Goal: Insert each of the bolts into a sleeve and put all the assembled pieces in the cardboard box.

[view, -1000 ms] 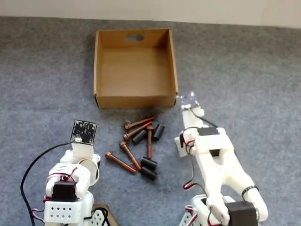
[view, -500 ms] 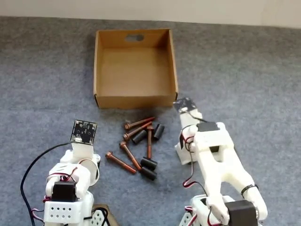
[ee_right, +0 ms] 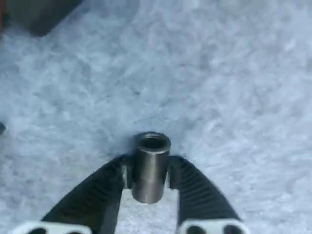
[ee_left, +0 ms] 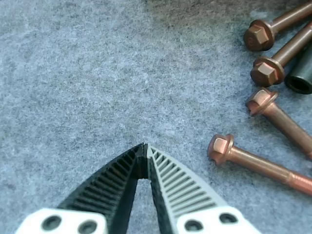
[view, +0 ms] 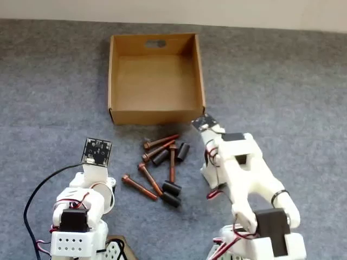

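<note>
Jaws' end of the white right arm sits just off the near right corner of the open brown cardboard box, beside the loose copper-coloured hex-head bolts.

Left wrist view: left gripper clenched on nothing, bolts near.

Right wrist view: right gripper is closing on a dark cylindrical metal sleeve. Its long axis lies across the fingers, open bore facing forward, away from the arm.

Judged: sleeve not yet in hand. Next, left must open, take a bolt by its shank and align it with that bore.
</note>
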You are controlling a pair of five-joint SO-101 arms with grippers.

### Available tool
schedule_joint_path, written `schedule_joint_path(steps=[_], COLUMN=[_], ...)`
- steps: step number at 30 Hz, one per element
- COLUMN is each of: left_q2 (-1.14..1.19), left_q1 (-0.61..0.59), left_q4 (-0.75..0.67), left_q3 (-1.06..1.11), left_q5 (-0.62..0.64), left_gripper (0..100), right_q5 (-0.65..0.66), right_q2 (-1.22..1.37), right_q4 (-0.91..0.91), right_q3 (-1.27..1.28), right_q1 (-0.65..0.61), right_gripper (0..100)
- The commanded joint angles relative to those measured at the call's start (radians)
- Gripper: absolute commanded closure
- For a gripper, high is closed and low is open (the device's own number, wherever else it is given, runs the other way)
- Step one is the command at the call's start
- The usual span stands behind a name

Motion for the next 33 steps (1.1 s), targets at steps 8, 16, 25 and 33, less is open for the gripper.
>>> schedule_joint_path(steps=[8, 16, 25, 33], left_q2=[-0.004, -0.004, -0.004, -0.004], left_q1=[0.012, 0.012, 0.012, 0.012], left_q4=[0.002, 0.002, 0.002, 0.002], left_q3=[0.016, 0.016, 0.016, 0.016], left_q5=[0.006, 0.006, 0.006, 0.006], left_gripper=[99, 99, 99, 99], right_q5=[0.008, 0.008, 0.014, 0.014], right_q2=[-0.325, -0.203, -0.11, -0.114], right_q4=[0.105, 0.068, -0.007, -0.044], right_q3=[0.048, 0.104, 0.093, 0.11], right_q1=[-0.021, -0.015, -0.021, -0.015], right_gripper=[99.0, 91.2, 89.1, 99.1])
